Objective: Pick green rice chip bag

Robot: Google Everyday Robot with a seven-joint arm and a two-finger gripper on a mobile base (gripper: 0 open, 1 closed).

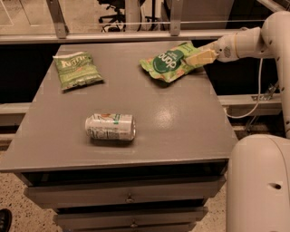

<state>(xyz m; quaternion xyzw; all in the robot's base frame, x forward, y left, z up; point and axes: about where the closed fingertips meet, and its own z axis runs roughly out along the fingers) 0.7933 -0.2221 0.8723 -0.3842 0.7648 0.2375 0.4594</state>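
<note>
Nearest the camera, the robot's white rounded body fills the lower right, beside the grey metal bench and its front drawers.

Near-centre on the bench: a white drink can with green and red print, on its side and well clear of both bags. Label not readable.

Far left: a flat, dull olive-green snack bag with white script lettering, word not legible. Not the target.

Far right: the puffy light-green rice chip bag, with a dark-green circle, white "dang" upside down from this view, and orange tint at the edges. It sits near the bench's far right corner.

The gripper comes in from the right on the white arm, overlapping the bag's right end. Cannot tell whether it is clamped on the bag or just around it.

Step judged: grasp stage, with approach done and lift not evident. The next move calls for a firm pinch on the bag's edge, then a straight lift. A puffy bag is slippery and squashy, so a thin edge hold may slide out.

Beyond the bench: a metal rail, then an office chair on the floor.
</note>
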